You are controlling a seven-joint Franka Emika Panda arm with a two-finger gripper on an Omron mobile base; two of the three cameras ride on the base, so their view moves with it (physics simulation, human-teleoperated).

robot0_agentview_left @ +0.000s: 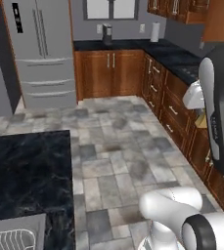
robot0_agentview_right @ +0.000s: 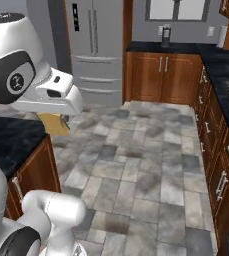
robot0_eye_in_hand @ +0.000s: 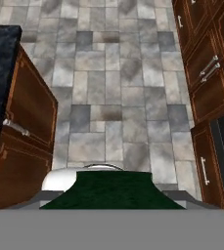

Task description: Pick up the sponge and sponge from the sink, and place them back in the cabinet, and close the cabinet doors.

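Observation:
My gripper (robot0_agentview_right: 56,123) is shut on a sponge (robot0_eye_in_hand: 114,188), and I hold it high over the tiled floor. The sponge's dark green face fills the bottom middle of the hand view between the fingertips. Its yellow body (robot0_agentview_right: 54,125) hangs below the white hand, and the yellow body (robot0_agentview_left: 200,121) also shows beside the arm in the left base view. A corner of the grey sink (robot0_agentview_left: 16,225) with its wire basket (robot0_agentview_left: 8,240) lies at the lower left, most of the basin cut off by the frame. Brown wall cabinets (robot0_agentview_left: 176,9) with silver handles hang at the top right; I cannot tell whether one is the task's cabinet.
A dark stone counter (robot0_agentview_left: 28,171) on wooden base cabinets (robot0_eye_in_hand: 28,122) lies to my left. A row of base cabinets (robot0_agentview_left: 174,110) under a dark counter runs along the right. A steel fridge (robot0_agentview_left: 41,49) stands at the far wall. Grey tiled floor (robot0_agentview_left: 118,151) lies between them.

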